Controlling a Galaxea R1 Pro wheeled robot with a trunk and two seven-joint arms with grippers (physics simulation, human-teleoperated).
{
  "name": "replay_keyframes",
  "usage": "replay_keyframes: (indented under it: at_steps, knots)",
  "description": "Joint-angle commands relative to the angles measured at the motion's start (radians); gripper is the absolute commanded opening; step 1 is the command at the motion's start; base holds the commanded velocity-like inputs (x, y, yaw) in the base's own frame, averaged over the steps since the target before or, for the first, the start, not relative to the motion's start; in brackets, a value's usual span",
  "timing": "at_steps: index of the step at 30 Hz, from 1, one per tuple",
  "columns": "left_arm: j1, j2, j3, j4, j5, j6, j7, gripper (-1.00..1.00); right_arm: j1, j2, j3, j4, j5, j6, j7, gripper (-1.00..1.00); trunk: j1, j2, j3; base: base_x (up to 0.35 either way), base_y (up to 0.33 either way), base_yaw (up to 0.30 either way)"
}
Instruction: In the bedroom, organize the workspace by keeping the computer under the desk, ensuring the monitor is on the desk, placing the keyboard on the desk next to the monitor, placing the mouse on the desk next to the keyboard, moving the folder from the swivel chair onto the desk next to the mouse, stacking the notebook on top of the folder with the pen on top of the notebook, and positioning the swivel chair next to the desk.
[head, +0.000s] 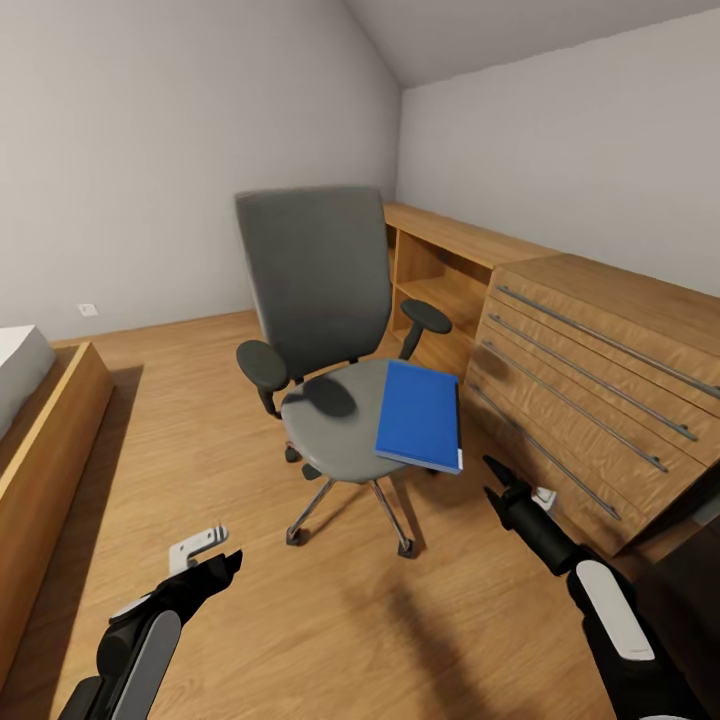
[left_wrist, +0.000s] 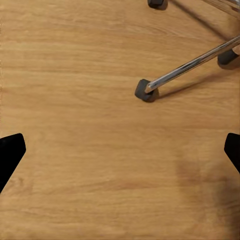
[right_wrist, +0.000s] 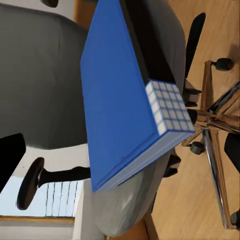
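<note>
My right hand (head: 492, 476): It is open and holds nothing. I can see both finger tips wide apart at the sides of the right wrist view. It points at the blue book-like thing because that is what I want to pick up.

My left hand (head: 228, 562): It is open too, and empty. It hangs low over the bare wood floor (head: 300, 620), out of the way, because it has no job yet.

The folder (head: 420, 415): It lies flat on the seat, on the right side of it. One corner sticks out past the seat edge, toward my right hand. That corner looks like the easy place to grab.

The folder up close (right_wrist: 120, 100): Its near end shows a grid of little white squares. It is right in front of my right hand but not touching it.

The swivel chair (head: 315, 290): It stands in the middle of the floor, facing me. Its shiny legs and wheels (left_wrist: 146, 90) are just beside my left hand.

The wooden drawers (head: 590, 390): They stand at the right, close to the chair. This is not the counter I need.

The bed (head: 40, 420): It is at the far left.

What comes next: I think I must close my right hand on the folder and carry it away.
</note>
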Motion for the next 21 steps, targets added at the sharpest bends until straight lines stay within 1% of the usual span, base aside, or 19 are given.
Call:
replay_keyframes:
  at_steps: [1, 8, 12, 21]
  knots:
    - [-0.001, 0.0, 0.0, -0.001, 0.01, 0.003, 0.009, 1.0, -0.001, 0.001, -0.001, -0.006, -0.011, 0.007, 0.001, 1.0, 0.0, 0.0, -0.001, 0.0, 0.0, 0.0]
    - [-0.001, 0.001, 0.0, -0.001, 0.01, 0.003, 0.008, 1.0, 0.0, 0.005, 0.002, -0.045, -0.015, 0.007, 0.003, 1.0, 0.0, 0.0, -0.001, 0.0, 0.0, 0.0]
    - [-0.001, 0.002, 0.0, -0.002, 0.01, 0.002, 0.007, 1.0, 0.0, 0.005, 0.003, -0.027, -0.016, 0.007, 0.004, 1.0, 0.0, 0.0, -0.001, 0.0, 0.0, 0.0]
    - [-0.001, 0.002, 0.002, -0.003, 0.01, 0.002, 0.007, 1.0, 0.0, 0.005, 0.003, -0.018, -0.017, 0.005, 0.006, 1.0, 0.0, 0.0, -0.001, 0.0, 0.0, 0.0]
